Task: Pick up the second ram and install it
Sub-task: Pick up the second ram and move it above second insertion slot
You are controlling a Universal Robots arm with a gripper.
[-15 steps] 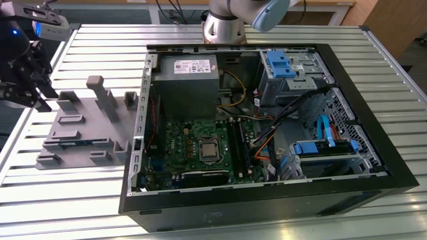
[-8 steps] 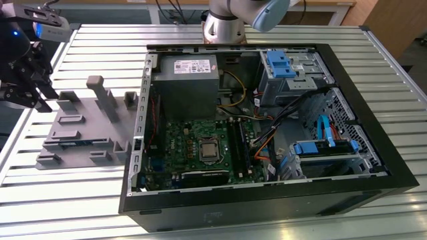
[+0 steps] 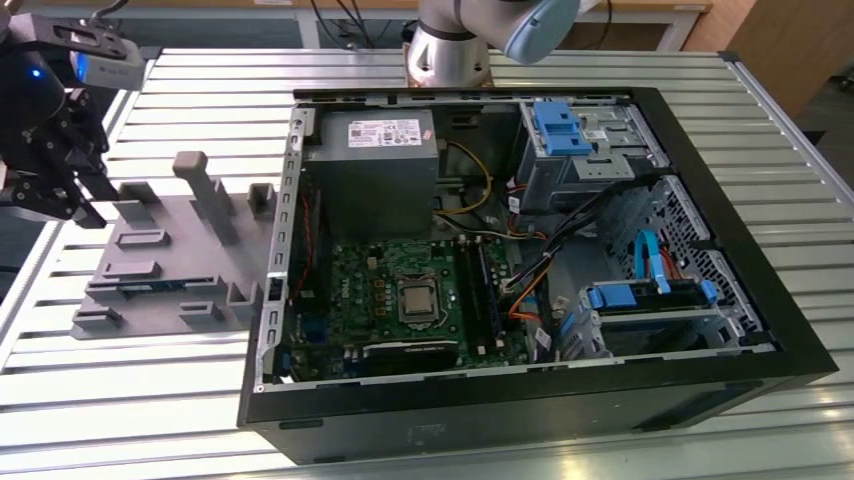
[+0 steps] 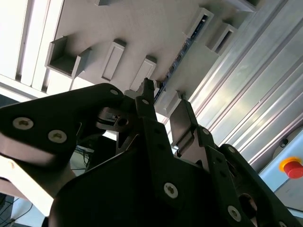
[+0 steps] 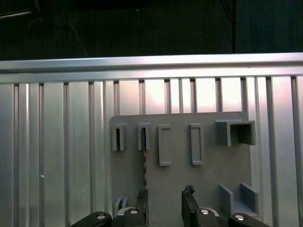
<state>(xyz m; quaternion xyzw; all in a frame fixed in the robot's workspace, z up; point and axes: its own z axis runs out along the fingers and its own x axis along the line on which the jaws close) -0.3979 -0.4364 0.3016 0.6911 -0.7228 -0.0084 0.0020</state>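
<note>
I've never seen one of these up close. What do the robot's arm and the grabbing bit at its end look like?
The arm is built from round silver-grey segments with pale blue caps at the joints. Its tool is matte black, with flat, angular link plates fastened by small silver screws, and it ends in two narrow fingers.

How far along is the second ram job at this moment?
Done: nothing visible; the second ram sits in the grey fixture. In hand: nothing; the open gripper hangs over the fixture, close to the ram. Left: both the pickup and the install on the motherboard.
</note>
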